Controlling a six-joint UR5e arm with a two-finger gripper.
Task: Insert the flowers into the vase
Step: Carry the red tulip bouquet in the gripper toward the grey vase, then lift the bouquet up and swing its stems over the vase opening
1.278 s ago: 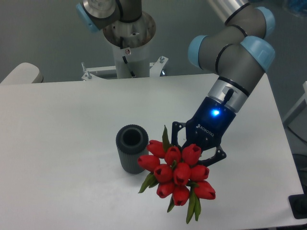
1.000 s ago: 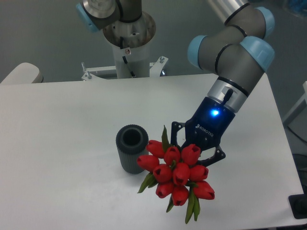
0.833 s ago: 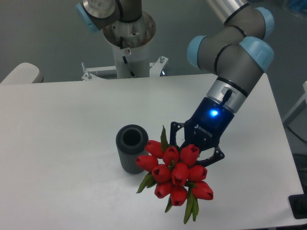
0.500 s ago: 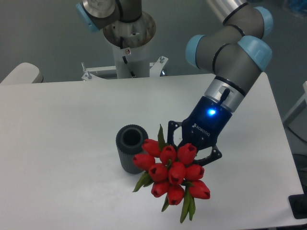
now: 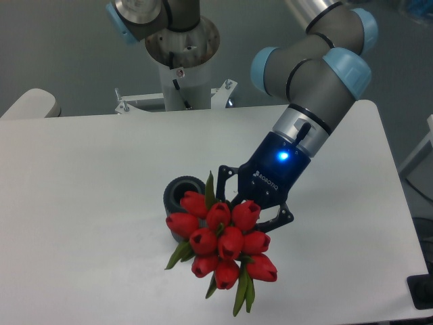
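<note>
Reaching down from the upper right, the arm [image 5: 318, 74] is slanting toward the near middle of the surface [image 5: 88, 203], its grey links and pale blue joint caps filling the far right of the view. A blue light is glowing on the dark blue wrist. The end effector [image 5: 252, 204] is sitting just behind the flowers [image 5: 220, 240] with its black fingers [image 5: 279, 218] showing above and to the right of the bunch; the stems are hidden behind the blooms, so the end effector is evidently clamping the bunch somewhere behind the buds, though the contact itself is not showing. The red tulip buds are facing the camera, tightly packed, with green leaves sticking out above, to the lower left and down at the near edge.

The bunch is hanging in front of and overlapping the vase [image 5: 177, 195], covering its right side and most of its body. The dark ribbed vase is standing upright on the surface, left of the end effector, with part of its round mouth still showing. Whether the flowers are touching the vase I cannot tell.

The white surface is spreading across the frame. At the far side, the robot's base column [image 5: 181, 64] is rising behind it against a grey wall [image 5: 54, 47]. A pale rounded object [image 5: 27, 105] is peeking in at the far left edge.
</note>
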